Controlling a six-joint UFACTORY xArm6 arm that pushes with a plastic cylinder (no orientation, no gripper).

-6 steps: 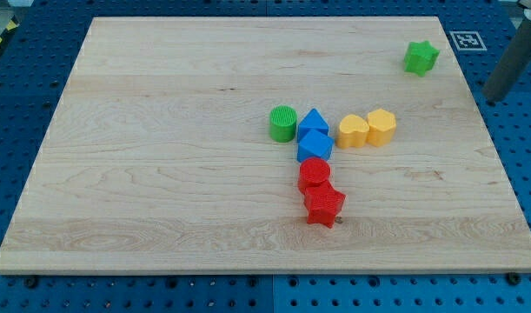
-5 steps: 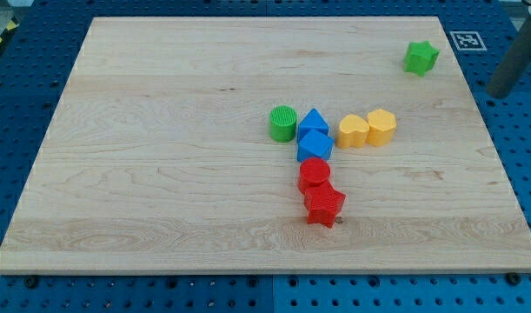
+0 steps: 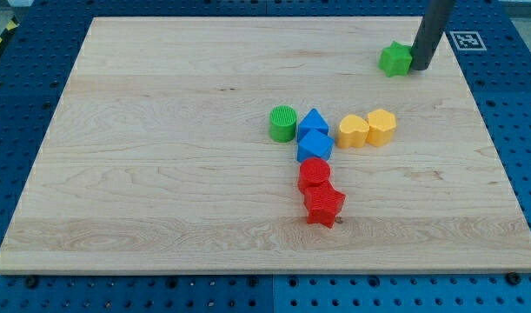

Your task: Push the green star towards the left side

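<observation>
The green star (image 3: 394, 59) lies near the view's top right corner of the wooden board (image 3: 161, 174). My rod comes down from the view's top, and my tip (image 3: 420, 66) stands right against the star's right side, touching it. The rod hides nothing of the star.
A green cylinder (image 3: 282, 123), a blue triangular block (image 3: 313, 120) and a blue block (image 3: 315, 145) cluster mid-board. A yellow heart (image 3: 353, 130) and a yellow block (image 3: 381, 127) lie to their right. A red cylinder (image 3: 315, 174) and a red star (image 3: 324, 206) lie below.
My rod moved from off the board's right edge leftward onto the board. The green star shifted a little to the left. The other blocks have not moved.
</observation>
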